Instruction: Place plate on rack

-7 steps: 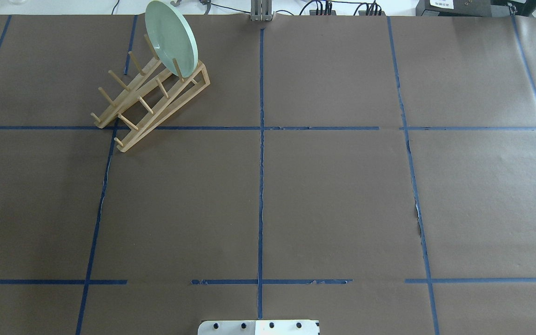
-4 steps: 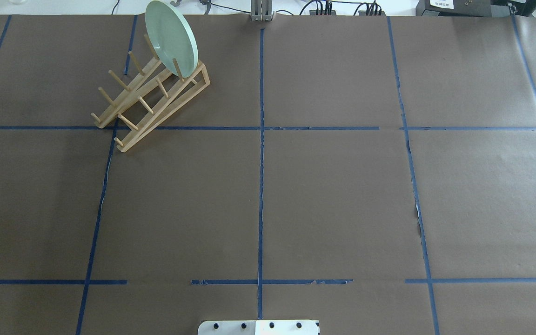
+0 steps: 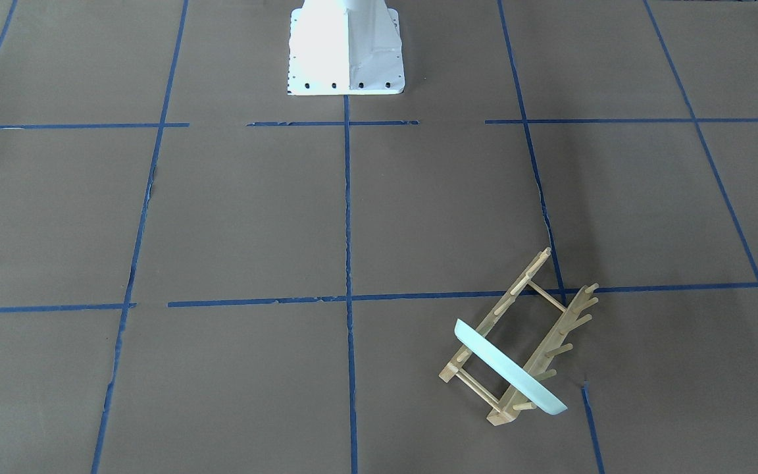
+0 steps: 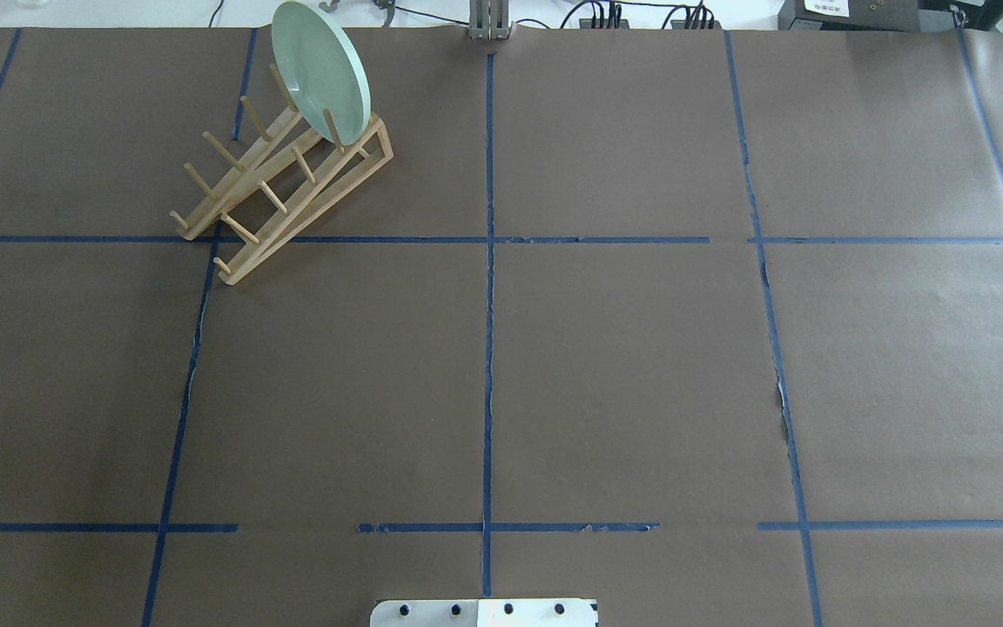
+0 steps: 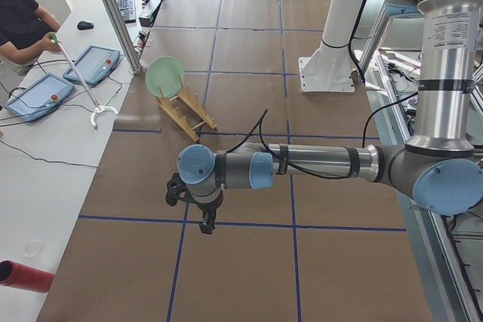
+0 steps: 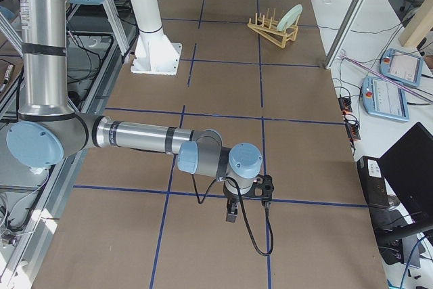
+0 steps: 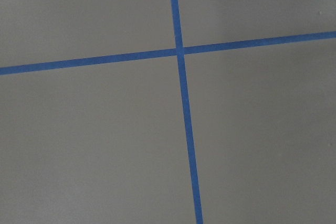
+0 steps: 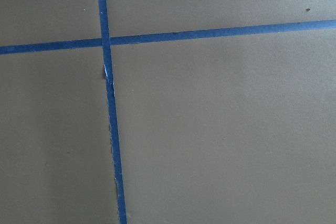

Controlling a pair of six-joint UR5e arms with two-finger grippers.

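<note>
Plate (image 4: pixel 320 70) stands on edge in the rack (image 4: pixel 284 187) at the table's far left, seated in the rack's far-end slot betw. pegs and tilted rather than dead upright, so the task looks done. Rack sits skewed to the blue tape lines (image 4: pixel 488 348). Left gripper (image 5: pixel 204 225) and right gripper (image 6: pixel 231 214) hang well above bare brown paper at the table's left and right ends, well apart from rack and plate. Both show only in the side views, so can't tell if fingers are apart or together; nothing visible in either. Handling, as a judgement: glossy finish, prob. ceramic, so stiff, slick, chippable, w/ some weight. If re-seating were needed, best hold is the exposed upper rim, pinched across its thickness, clear of pegs. Light wood rack prob. slides if nudged.
</note>
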